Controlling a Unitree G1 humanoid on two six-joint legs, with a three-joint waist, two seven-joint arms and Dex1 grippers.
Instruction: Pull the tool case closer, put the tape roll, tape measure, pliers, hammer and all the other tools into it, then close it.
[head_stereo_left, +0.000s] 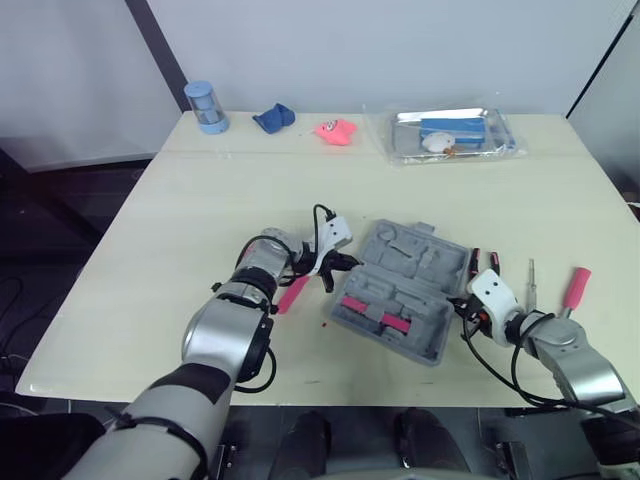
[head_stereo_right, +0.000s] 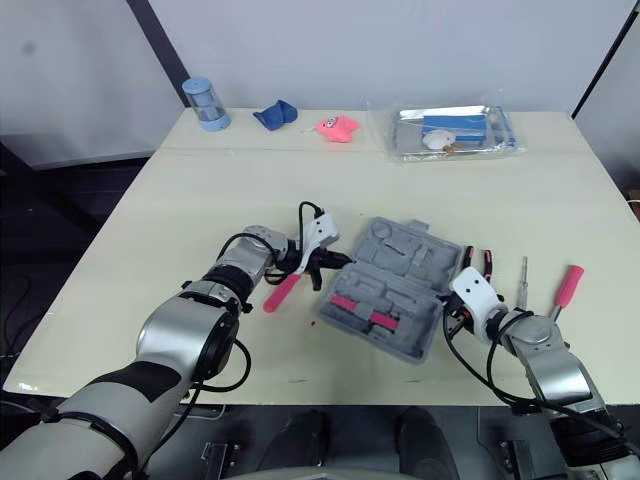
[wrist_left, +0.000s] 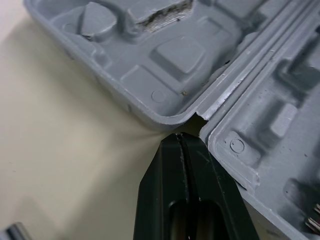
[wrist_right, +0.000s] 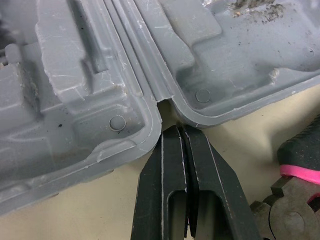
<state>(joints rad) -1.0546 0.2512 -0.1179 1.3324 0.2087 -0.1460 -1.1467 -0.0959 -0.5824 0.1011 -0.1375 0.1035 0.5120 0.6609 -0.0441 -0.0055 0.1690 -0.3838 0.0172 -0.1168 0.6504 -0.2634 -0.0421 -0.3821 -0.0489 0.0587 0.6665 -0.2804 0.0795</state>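
You should expect the grey moulded-plastic tool case (head_stereo_left: 405, 290) to handle as a light, stiff, hollow shell; I judge it will slide readily on the smooth cream table (head_stereo_left: 200, 200) and could swivel if you load one end alone; the hinge strip between its halves looks thin, so it is the part most likely to flex. The better hold, to my eye, is the raised rim of the near half, pinched across its wall, or an even push at both hinge ends; the open lid half is a poor handle, since it may fold.

The case lies open and flat near the front edge of the table, between your two arms and skewed to that edge; its trays are cut into shaped recesses, scuffed and dusty in places; two pink pieces (head_stereo_left: 355, 304) sit in the near half.

Your left gripper (wrist_left: 179, 142) has its two black fingers pressed together with nothing between them, the tips just beside the notch where the halves meet at the case's left end; your right gripper (wrist_right: 175, 132) is likewise closed on nothing, its tips at the matching notch at the right end; whether either actually touches the plastic I cannot tell.

Black-and-pink-handled pliers (wrist_right: 297, 172) lie on the table just beside the right gripper; a pink-handled tool (head_stereo_left: 292, 295) lies by the left arm; a pink-handled screwdriver (head_stereo_left: 575, 288) lies further right, outside the case.
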